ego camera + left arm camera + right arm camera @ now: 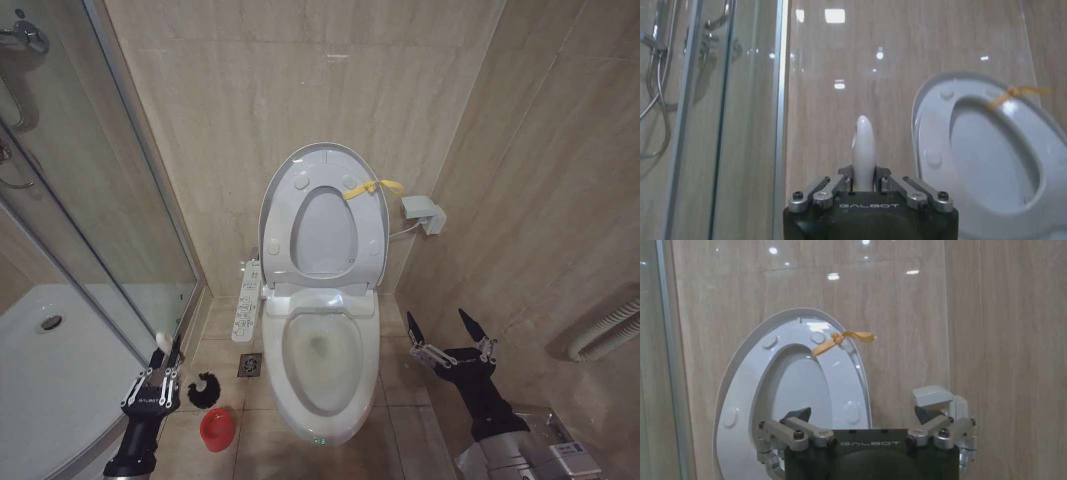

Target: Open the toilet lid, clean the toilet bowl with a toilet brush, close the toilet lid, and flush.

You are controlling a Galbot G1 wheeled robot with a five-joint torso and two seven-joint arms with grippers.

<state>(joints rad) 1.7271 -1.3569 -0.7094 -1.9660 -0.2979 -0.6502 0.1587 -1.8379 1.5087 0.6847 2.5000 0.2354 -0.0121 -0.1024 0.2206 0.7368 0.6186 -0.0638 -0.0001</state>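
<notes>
The toilet lid [322, 215] stood raised with the seat against the tiled wall, a yellow strap [372, 188] tied at its upper right edge, and the toilet bowl [322, 362] lay open below with water at its bottom. On the robot's left, the left gripper [158, 372] rose low beside the glass shower door [110, 200], forearm upright, its fingers [840, 181] closed narrowly on the thin white handle of the toilet brush [203, 389]. The handle tip stood up between them in the left wrist view, and the black bristle head hung in the air near the red holder cup [217, 429], to the left of the bowl. On the right, the right gripper [449, 334] was held beside the bowl near the side wall, forearm angled up from the lower corner, its two black-tipped fingers [413, 326] spread wide and holding nothing. A white control panel [246, 301] hung along the toilet's left side, and a small white box [423, 213] sat on the wall to the right of the lid.
</notes>
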